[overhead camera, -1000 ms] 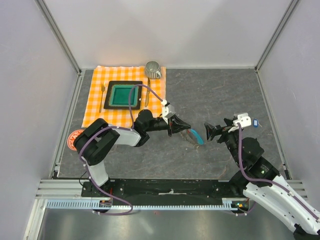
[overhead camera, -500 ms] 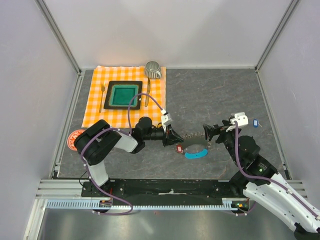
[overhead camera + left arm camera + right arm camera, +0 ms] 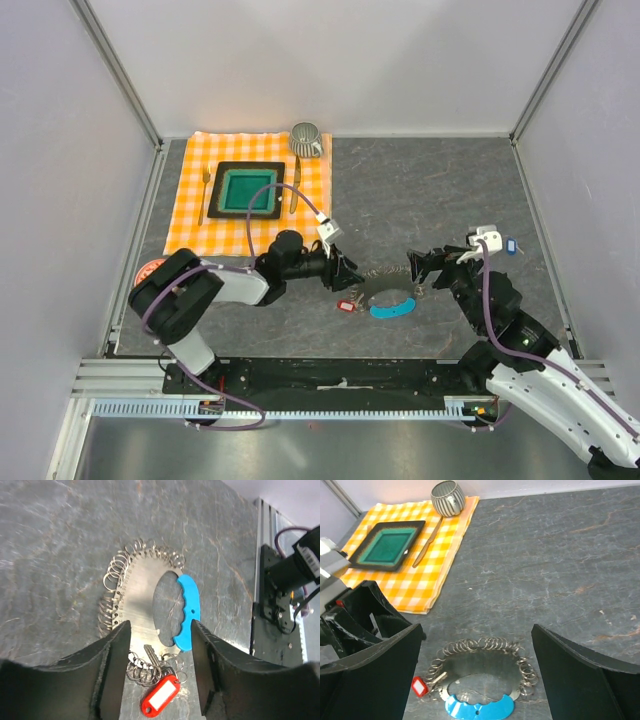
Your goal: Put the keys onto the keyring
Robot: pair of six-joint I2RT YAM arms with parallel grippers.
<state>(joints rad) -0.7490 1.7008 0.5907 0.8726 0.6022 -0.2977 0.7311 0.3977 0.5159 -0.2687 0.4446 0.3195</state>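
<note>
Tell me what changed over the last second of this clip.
The left claw lowered the keyring onto the table, opened, let it go and drew back slightly. The red key now lies beside the ring. The right claw stayed open, and the blue key stayed put.

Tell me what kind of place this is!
Probably a robot test booth: plain walls around a grey table, left arm and right arm bolted at its edge, a checked cloth with a plate.
</note>
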